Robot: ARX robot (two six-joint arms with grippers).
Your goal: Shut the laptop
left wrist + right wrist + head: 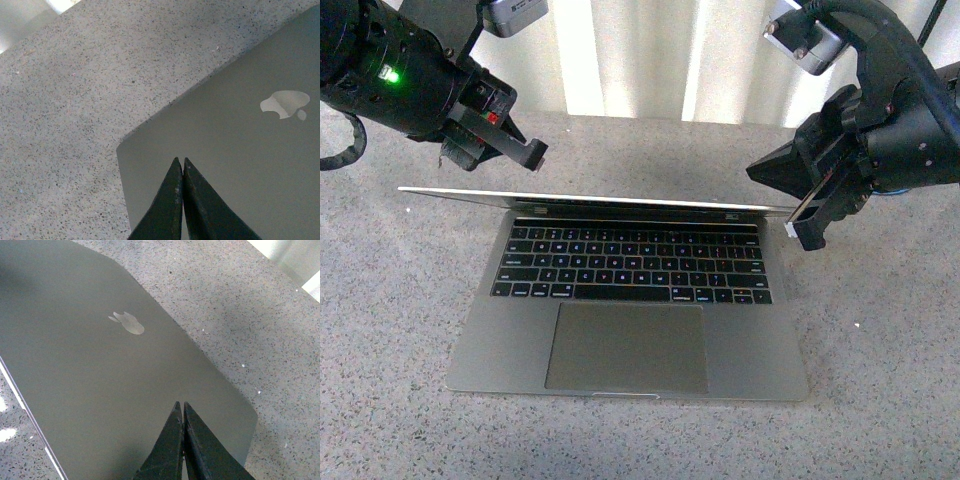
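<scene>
The left gripper [181,163] has its two dark fingers pressed together at the tips, holding nothing, over a corner of the grey lid [240,170]. The right gripper [181,406] is likewise closed on nothing above the lid, the pale apple logo [127,322] beyond it. In the front view the laptop [630,300] sits mid-frame on the speckled grey table [390,330], with its lid tilted far forward over the keyboard [632,262].

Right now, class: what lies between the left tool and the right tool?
In the front view, the lid edge of the laptop runs between the left tool and the right tool, above the keyboard; speckled table lies behind.
</scene>
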